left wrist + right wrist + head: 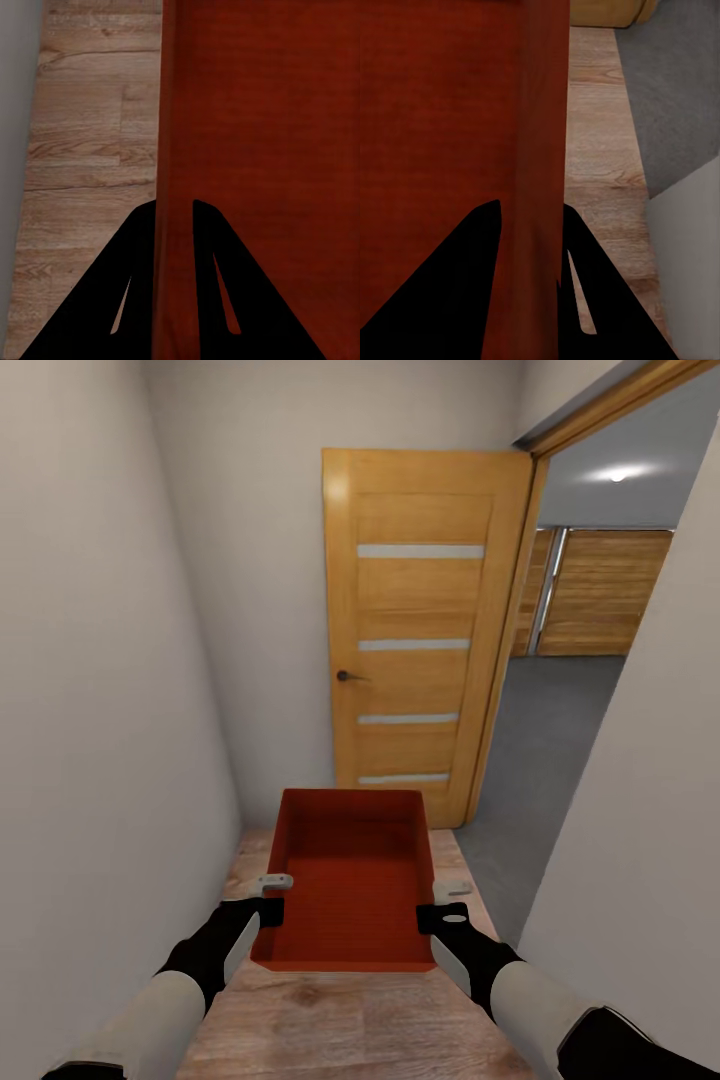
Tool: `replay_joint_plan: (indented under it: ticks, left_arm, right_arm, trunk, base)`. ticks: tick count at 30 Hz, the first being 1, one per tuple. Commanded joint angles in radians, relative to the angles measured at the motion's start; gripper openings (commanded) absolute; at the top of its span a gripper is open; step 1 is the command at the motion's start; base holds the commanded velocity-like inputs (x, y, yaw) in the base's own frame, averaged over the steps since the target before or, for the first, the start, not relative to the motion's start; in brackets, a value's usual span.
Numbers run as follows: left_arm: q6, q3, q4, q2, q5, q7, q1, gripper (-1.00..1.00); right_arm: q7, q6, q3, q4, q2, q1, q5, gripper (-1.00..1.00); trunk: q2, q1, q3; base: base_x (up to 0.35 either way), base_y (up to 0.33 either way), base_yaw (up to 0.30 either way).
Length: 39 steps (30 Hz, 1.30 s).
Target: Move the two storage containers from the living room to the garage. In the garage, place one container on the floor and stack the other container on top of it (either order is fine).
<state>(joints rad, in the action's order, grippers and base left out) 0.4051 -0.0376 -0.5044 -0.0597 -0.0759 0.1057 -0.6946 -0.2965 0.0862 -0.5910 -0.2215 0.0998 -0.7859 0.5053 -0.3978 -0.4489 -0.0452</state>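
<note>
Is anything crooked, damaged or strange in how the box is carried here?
Nothing stands out. The storage container is level, empty and intact, with the left tool and right tool each clamped on a side wall.

An open wooden door (418, 630) with pale glass strips stands far ahead. Plain white walls (90, 690) flank the narrow corridor. A ceiling light (617, 475) glows far right.

One orange-red storage container (352, 880) up front, topless. Two grippers on it: left gripper (272, 882), right gripper (452, 888). Two pale-and-black arms. One wooden door (420, 630), swung open, four pale slats across it, one dark handle (348, 676). One ceiling light (617, 475) beyond.
</note>
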Motion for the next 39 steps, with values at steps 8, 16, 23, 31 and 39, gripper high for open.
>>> replay_joint_plan:
  ticks: [8,16,23,31,39]
  left_arm:
    - [0.008,0.015,0.0,-0.006,0.013,0.012,0.0,-1.0]
    - [0.008,0.015,0.0,-0.006,0.013,0.012,0.0,-1.0]
    - [0.008,0.015,0.0,-0.006,0.014,0.012,0.0,-1.0]
    - [0.008,0.015,0.0,-0.006,0.013,0.012,0.0,-1.0]
    - [0.008,0.016,0.0,-0.005,0.014,0.012,0.0,-1.0]
  right_arm:
    - [-0.085,-0.006,0.022,-0.004,0.003,-0.001,-0.025,-1.0]
    - [-0.087,-0.004,0.022,-0.004,0.003,-0.001,-0.025,-1.0]
    - [-0.086,-0.003,0.022,-0.004,0.003,-0.001,-0.025,-1.0]
    - [-0.086,-0.003,0.022,-0.004,0.003,-0.001,-0.027,-1.0]
    - [-0.085,-0.003,0.022,-0.004,0.003,-0.001,-0.027,-1.0]
  trunk:
    - [-0.002,-0.001,-0.002]
    - [-0.002,-0.001,-0.002]
    - [-0.002,-0.001,-0.002]
    - [-0.002,-0.001,-0.002]
    - [-0.002,-0.001,-0.002]
  base:
    - [0.323,0.0,0.0]
    - [0.323,0.0,-0.099]
    - [0.323,0.0,-0.24]
    - [0.323,0.0,-0.17]
    - [0.323,0.0,-0.008]
